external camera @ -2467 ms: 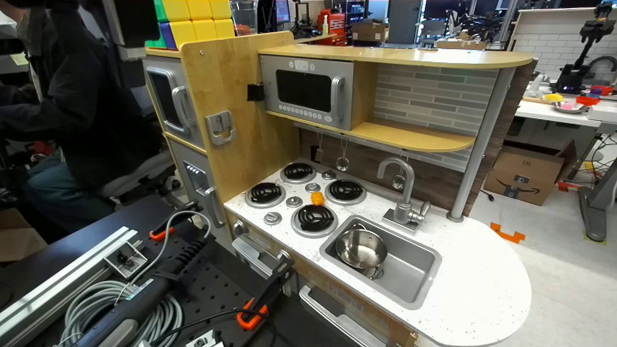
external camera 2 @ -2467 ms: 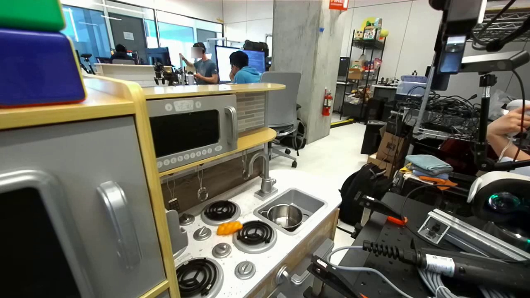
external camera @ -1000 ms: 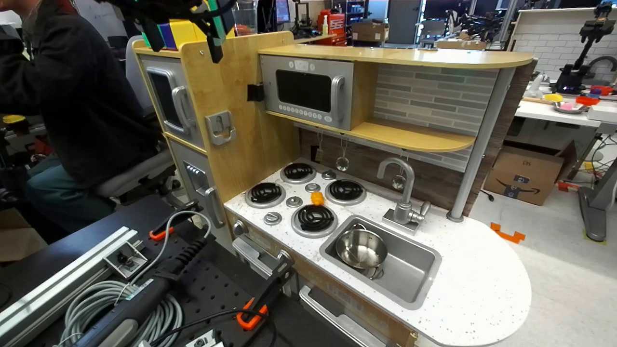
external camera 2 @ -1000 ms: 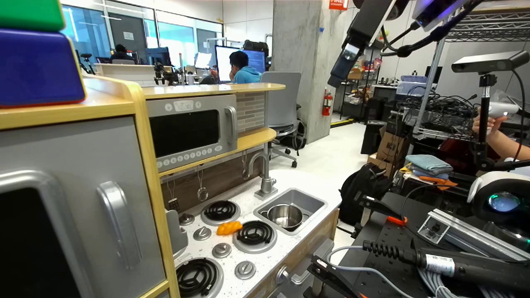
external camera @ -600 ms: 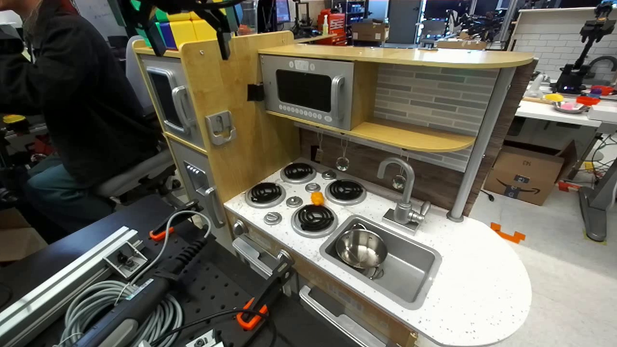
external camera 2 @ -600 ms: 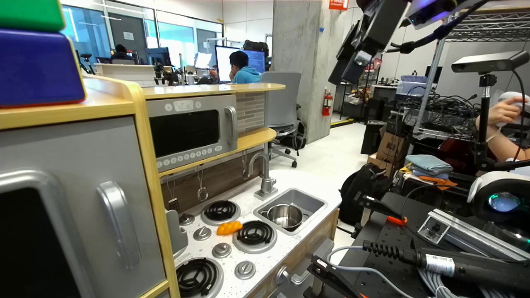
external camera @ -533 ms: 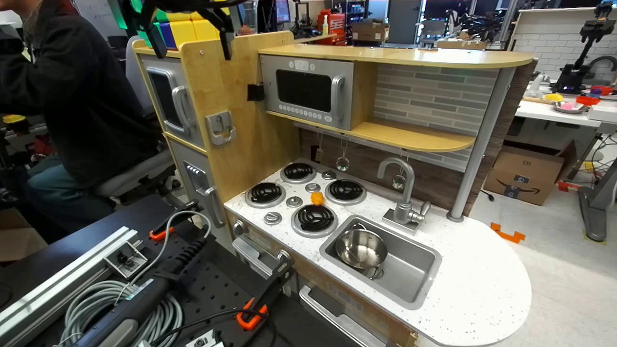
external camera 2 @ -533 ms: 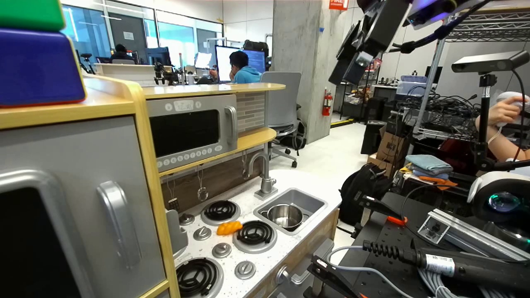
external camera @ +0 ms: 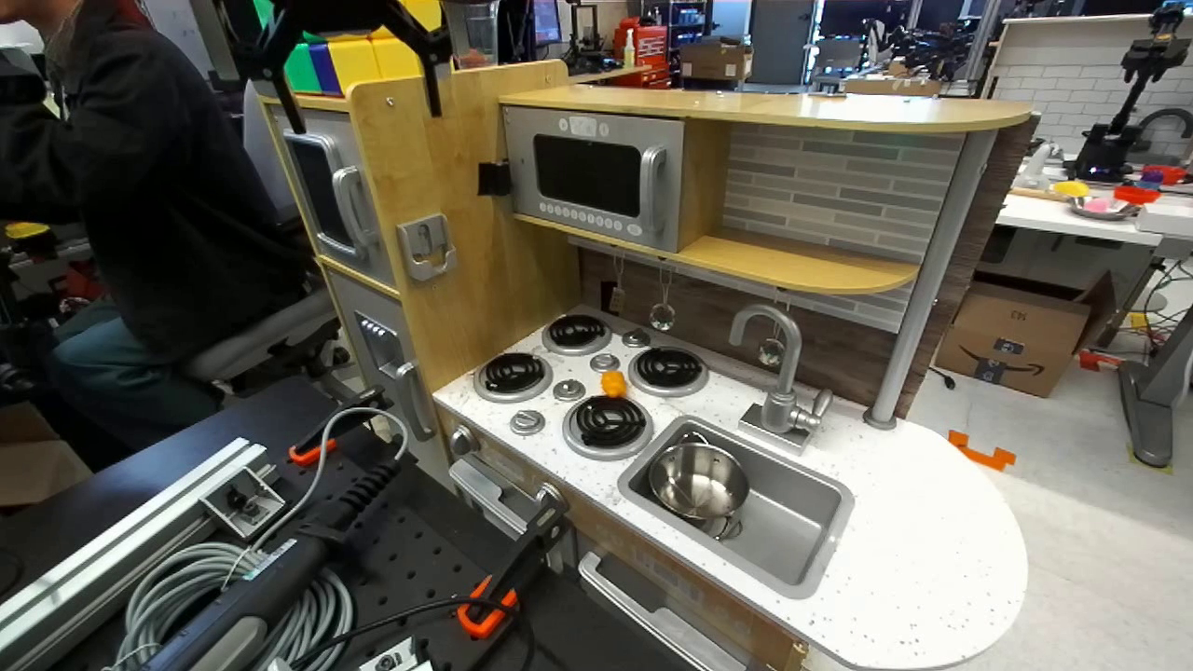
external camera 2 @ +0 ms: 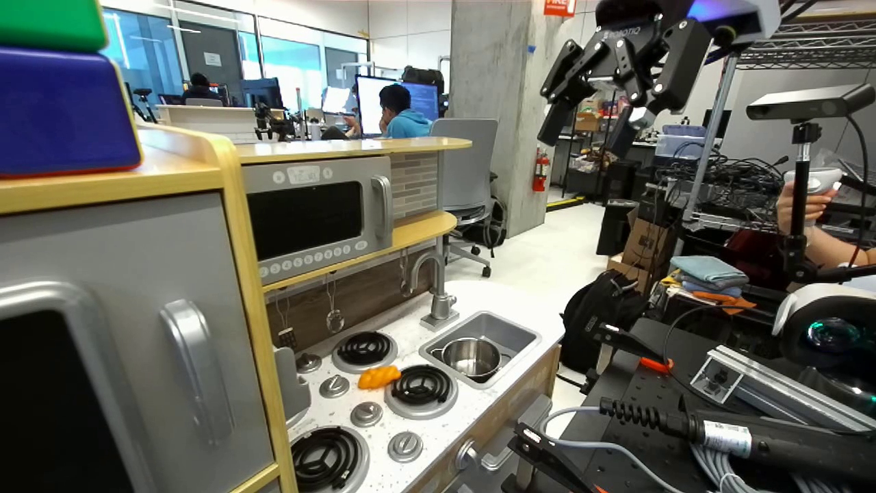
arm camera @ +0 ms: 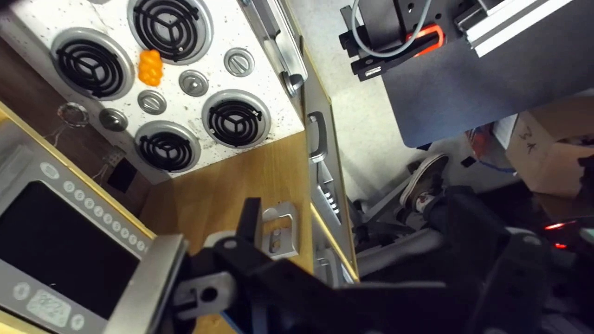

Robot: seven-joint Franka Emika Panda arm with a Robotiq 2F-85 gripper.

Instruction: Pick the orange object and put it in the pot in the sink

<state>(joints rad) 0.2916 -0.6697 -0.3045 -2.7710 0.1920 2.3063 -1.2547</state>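
Note:
The orange object is small, bright and lumpy, and lies on the white counter between the black burners. It also shows in an exterior view and at the upper left of the wrist view. The shiny silver pot stands in the left part of the grey sink; both exterior views show the pot and the sink. My gripper hangs high above the counter, far from the orange object. Its fingers are spread with nothing between them, as an exterior view shows.
A microwave and a wooden shelf stand above the counter's back. A tall wooden panel stands beside the burners. A silver faucet rises behind the sink. Coloured blocks sit on the cabinet top. A dark bench holds cables and clamps.
My gripper has come into fuller view above the counter from the side and has turned, its two fingers now seen spread apart. The orange object and the pot have not moved.

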